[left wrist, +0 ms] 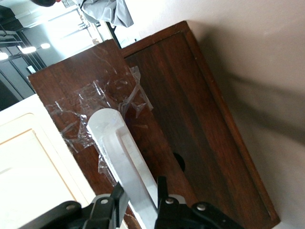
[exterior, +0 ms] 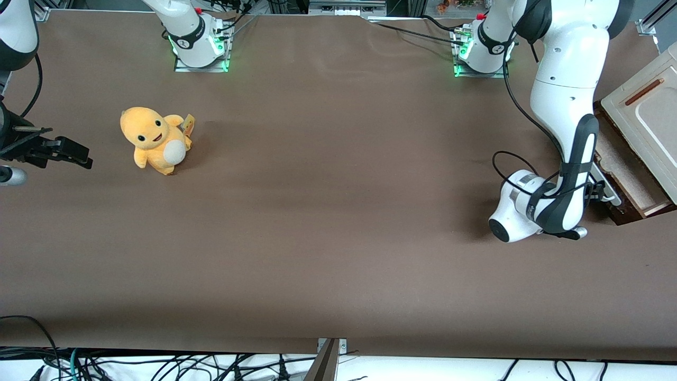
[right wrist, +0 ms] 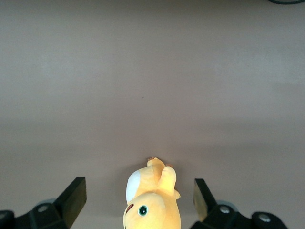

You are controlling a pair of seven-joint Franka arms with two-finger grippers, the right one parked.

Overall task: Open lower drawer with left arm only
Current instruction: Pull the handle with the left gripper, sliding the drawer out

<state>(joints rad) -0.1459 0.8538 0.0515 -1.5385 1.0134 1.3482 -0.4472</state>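
The lower drawer [exterior: 627,172] stands pulled partly out of the cream-white cabinet [exterior: 648,114], toward the working arm's end of the table, with its pale beige inside showing. Its dark brown front [left wrist: 200,124] carries a long white bar handle [left wrist: 119,148] with crumpled clear tape near one end. The left arm [exterior: 563,106] reaches down in front of the drawer. Its gripper [exterior: 600,189] [left wrist: 140,186] is shut on the handle, one black finger [left wrist: 162,188] on each side of the bar.
A yellow plush toy [exterior: 155,139] [right wrist: 152,200] sits on the brown table [exterior: 338,211] toward the parked arm's end. The left arm's bent elbow [exterior: 521,209] hangs low over the table beside the drawer front. Both arm bases stand farther from the front camera.
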